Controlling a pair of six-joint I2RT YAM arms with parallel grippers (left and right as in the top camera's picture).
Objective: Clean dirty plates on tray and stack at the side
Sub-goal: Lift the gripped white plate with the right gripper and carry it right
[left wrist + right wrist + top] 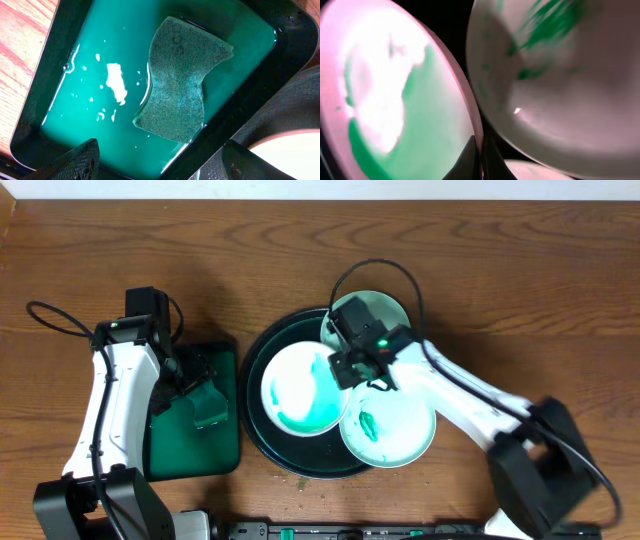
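Two dirty plates lie partly on the round black tray (258,395), and I hold a third above it. One with a wet green smear (300,390) is on the left, one (378,312) at the back, and one (395,430) at the front right, overhanging the rim. My right gripper (347,368) is shut on the right rim of the left plate (395,100), and its fingertips (470,162) pinch that edge. The back plate (560,90) is close beside it. My left gripper (160,167) hangs open over a green sponge (182,80) and holds nothing.
The sponge (208,408) lies in teal liquid in a small green rectangular tray (225,450), left of the round tray. Bare wooden table (500,270) surrounds both trays. A black cable (390,270) loops over the back plate.
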